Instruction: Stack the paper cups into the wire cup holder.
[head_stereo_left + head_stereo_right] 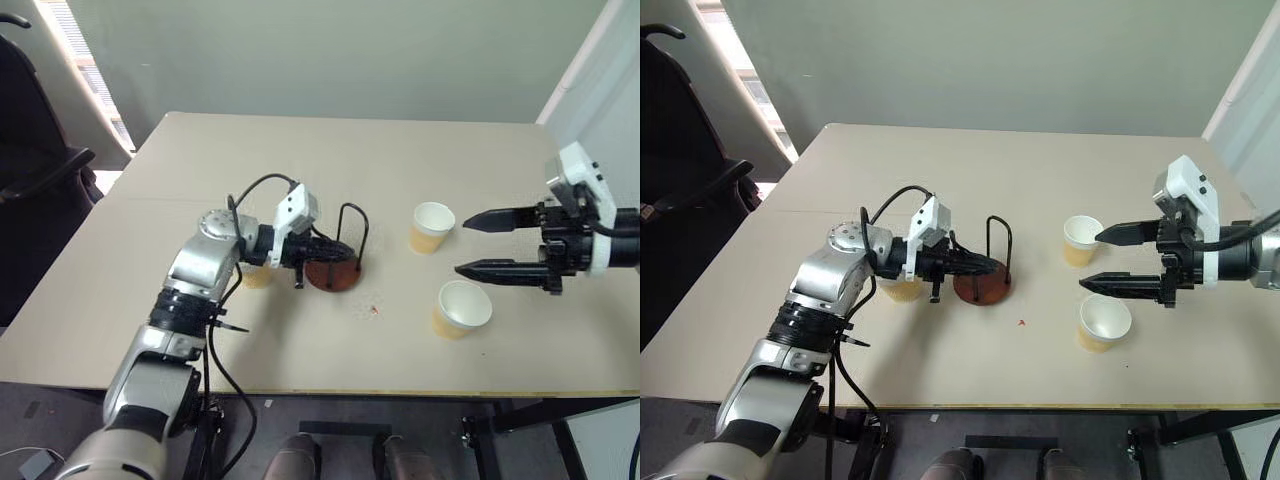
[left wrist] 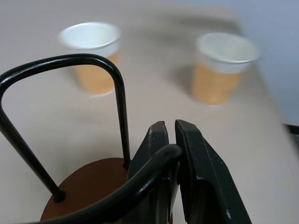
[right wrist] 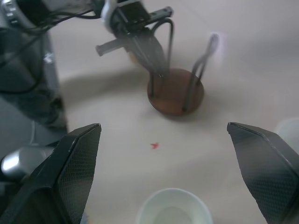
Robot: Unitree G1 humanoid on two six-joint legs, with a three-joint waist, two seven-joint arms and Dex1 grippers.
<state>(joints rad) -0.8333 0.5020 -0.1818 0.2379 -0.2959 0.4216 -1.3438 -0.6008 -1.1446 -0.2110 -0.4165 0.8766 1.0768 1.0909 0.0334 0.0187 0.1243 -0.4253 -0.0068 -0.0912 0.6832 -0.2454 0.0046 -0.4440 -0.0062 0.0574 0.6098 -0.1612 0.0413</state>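
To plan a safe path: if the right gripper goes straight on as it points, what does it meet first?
Likely the wire cup holder; one finger may clip the farther paper cup, depth unclear.

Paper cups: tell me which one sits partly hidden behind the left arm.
The cup on the holder's left side, half covered by the left arm. The other two cups stand in the open near the right fingers.

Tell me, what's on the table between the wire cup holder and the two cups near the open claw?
Mostly bare tabletop. Between the wire cup holder and the two paper cups, the eye views show one tiny red speck.
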